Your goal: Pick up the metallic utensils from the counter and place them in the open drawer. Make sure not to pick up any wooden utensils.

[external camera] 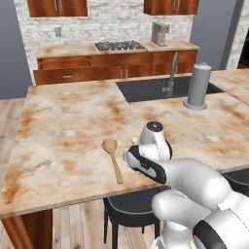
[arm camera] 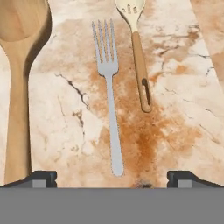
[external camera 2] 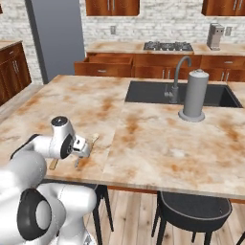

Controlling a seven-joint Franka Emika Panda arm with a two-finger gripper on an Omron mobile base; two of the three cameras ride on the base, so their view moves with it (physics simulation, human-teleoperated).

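Fork lies flat on the tabletop between the wooden spoon and a slotted wooden utensil, directly beneath my wide-open, empty tool, its long axis running straight between the fingertips.

Even bright rendered light, soft shadows

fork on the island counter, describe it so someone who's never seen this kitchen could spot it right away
Start at the beige marbled counter, near its front edge below the open pincer. Three utensils lie there side by side, and the fork is the middle one. A big wooden spoon and a slotted spoon with a tan handle flank it; the fork alone is slim, all silver and has tines.
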